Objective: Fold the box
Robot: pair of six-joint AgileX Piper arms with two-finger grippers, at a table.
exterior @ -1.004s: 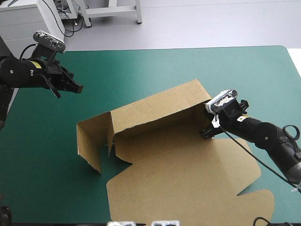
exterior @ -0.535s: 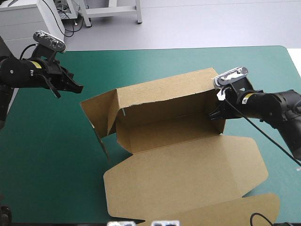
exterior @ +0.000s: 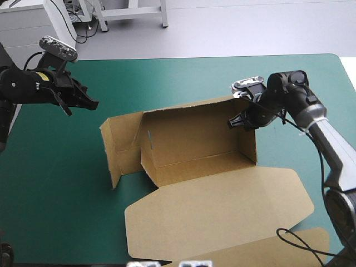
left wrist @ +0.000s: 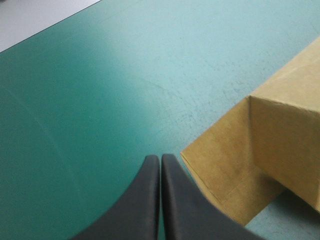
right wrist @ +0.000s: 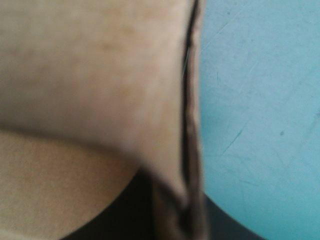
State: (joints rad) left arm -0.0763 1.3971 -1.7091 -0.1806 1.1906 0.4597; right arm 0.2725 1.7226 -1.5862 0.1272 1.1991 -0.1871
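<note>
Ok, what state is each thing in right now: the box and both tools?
box: partly formed, back and right walls upright, left end flap swung outward.
lid: open, lying flat.
left tool: shut, empty, apart from the box.
right tool: shut on the box's right wall at its far corner.

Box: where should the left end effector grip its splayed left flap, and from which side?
Probably the left flap by its free top edge, from above, on its outer side: it stands upright, swung outward, untouched, and the left end effector hovers shut beyond it.
</note>
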